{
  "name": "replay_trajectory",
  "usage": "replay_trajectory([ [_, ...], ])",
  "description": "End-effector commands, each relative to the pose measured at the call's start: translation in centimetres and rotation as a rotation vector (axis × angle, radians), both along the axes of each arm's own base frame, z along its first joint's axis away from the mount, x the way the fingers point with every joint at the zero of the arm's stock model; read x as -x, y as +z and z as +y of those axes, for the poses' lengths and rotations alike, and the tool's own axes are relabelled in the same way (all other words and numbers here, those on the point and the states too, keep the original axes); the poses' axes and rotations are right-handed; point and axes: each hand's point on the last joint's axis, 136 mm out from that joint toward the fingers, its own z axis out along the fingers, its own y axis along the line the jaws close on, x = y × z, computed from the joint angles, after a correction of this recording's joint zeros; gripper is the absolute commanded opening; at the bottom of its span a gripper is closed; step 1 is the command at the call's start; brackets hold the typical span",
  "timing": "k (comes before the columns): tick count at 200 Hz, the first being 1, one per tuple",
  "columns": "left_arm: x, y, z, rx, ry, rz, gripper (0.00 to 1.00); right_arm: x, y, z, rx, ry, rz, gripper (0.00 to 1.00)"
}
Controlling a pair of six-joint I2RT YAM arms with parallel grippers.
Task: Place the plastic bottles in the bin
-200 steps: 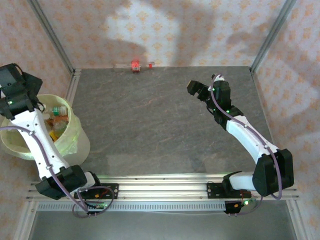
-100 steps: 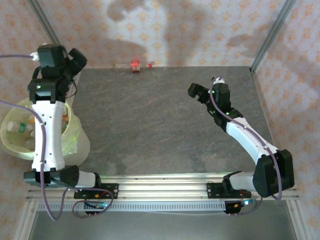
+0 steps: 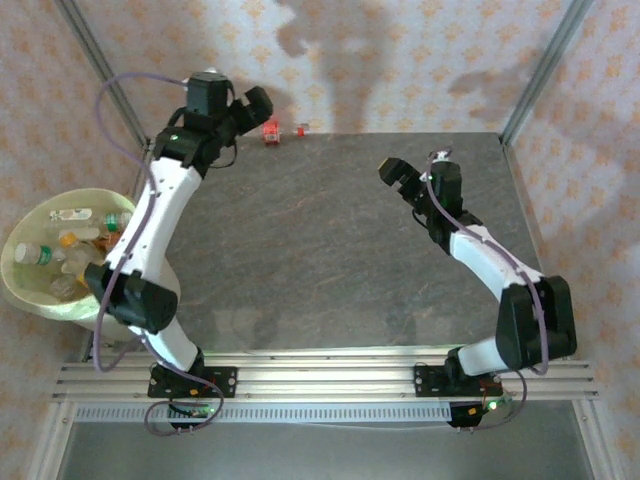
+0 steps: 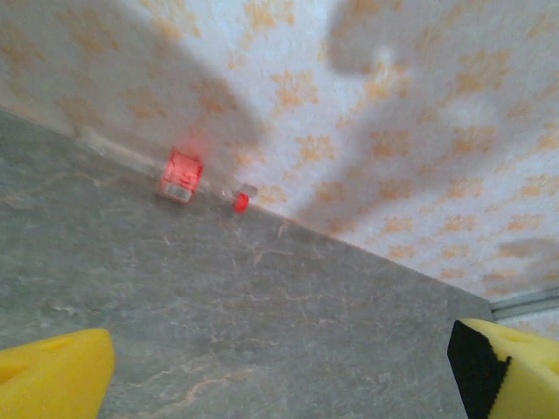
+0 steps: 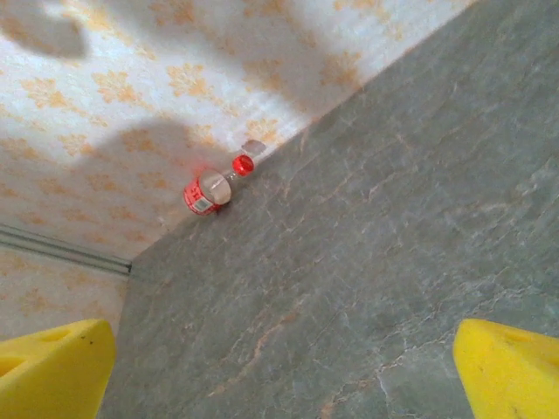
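Top view: the left arm reaches across to the far left corner of the grey table (image 3: 330,250). The left gripper (image 3: 252,106) is up by the patterned back wall (image 3: 400,60), jaws apart, nothing in them. Just beside it, to its right, the red-labelled bottle (image 3: 270,131) lies on its side at the foot of the wall along the table's far edge, red cap (image 3: 301,129) pointing right. It looks clear of the fingers. The bin (image 3: 22,295) sits at the table's left edge, near the left arm's base. A pile of bottles (image 3: 62,250) lies inside it, with orange, green and white labels showing. The right gripper (image 3: 400,177) hangs over the right half of the table, jaws apart, empty, well apart from the red-labelled bottle.

Left wrist view: the left gripper (image 4: 279,380) shows its yellow pads (image 4: 52,375) at the two bottom corners, spread wide, with bare table (image 4: 262,305) between them. The red-labelled bottle (image 4: 181,175) lies ahead and upper left, against the wall (image 4: 393,131), with its cap (image 4: 241,202) on the right. The clear body is blurred.

Right wrist view: the right gripper (image 5: 284,375) has its yellow pads (image 5: 52,367) wide apart, holding nothing. The red-labelled bottle (image 5: 208,192) lies far off, upper left, where table (image 5: 367,227) meets wall (image 5: 131,87), cap (image 5: 243,163) up-right.
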Motion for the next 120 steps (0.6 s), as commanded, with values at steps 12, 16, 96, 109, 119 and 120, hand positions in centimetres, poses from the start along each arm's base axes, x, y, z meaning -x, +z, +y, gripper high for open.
replay_trajectory([
  [12,-4.3,-2.6,-0.5,0.026,0.044,-0.013,1.00,-3.6,0.9,1.7,-0.068,0.051,0.039,0.99],
  [16,-4.9,-3.1,-0.5,0.020,0.047,-0.015,1.00,-4.0,0.7,1.9,-0.071,0.054,0.048,0.99],
  [96,-14.6,-10.6,3.3,-0.176,0.269,-0.031,1.00,-10.9,0.6,3.4,-0.141,0.036,0.029,0.99],
  [109,-16.1,-11.8,3.9,-0.199,0.279,-0.022,1.00,-11.0,0.8,3.3,-0.136,0.029,0.022,0.99],
  [119,-17.2,-12.8,4.3,-0.206,0.283,-0.016,1.00,-11.0,0.8,3.1,-0.126,0.026,0.018,0.99],
  [120,-17.2,-12.9,4.3,-0.206,0.284,-0.014,1.00,-11.0,0.8,3.1,-0.125,0.026,0.018,0.99],
])
